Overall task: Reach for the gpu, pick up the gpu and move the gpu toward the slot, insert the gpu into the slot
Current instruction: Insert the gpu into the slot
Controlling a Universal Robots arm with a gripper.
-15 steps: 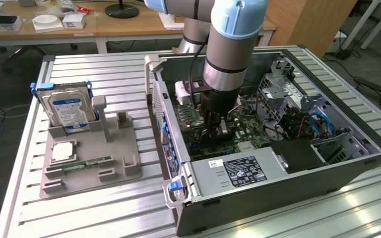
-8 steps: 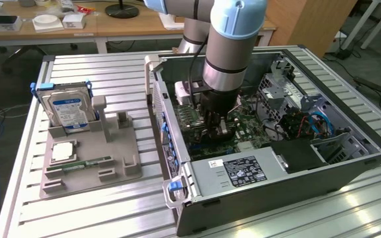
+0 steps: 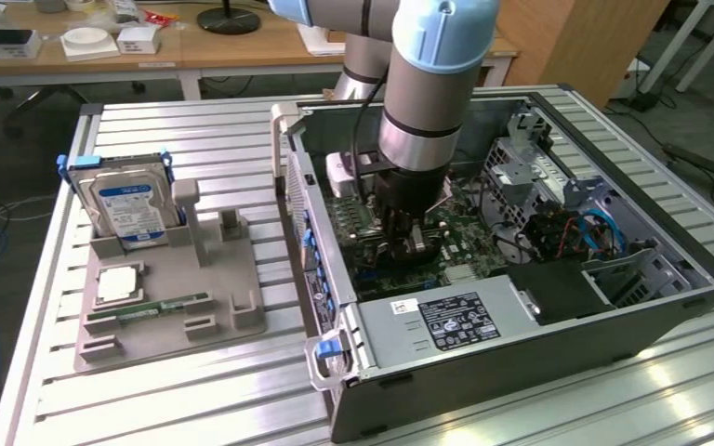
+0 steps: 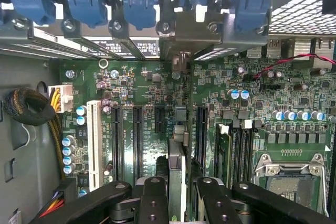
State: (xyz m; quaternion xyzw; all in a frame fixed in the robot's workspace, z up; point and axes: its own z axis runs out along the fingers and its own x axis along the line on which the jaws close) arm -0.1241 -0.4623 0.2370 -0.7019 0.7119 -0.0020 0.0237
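Claw point(image 4: 177, 195) is clamped on the gpu point(image 4: 177, 169), holding it edge-on and upright inside the open computer case point(image 3: 654, 321) — lined up over the slot point(image 4: 178, 124) on the green motherboard point(image 4: 247, 108), bracket end toward the case's back wall.

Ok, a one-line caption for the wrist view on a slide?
Gripper holds the gpu edge-on above the green motherboard, among its long black slots.

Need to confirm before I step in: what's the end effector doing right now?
End effector: closed on the gpu, held edge-on over the motherboard inside the computer case.
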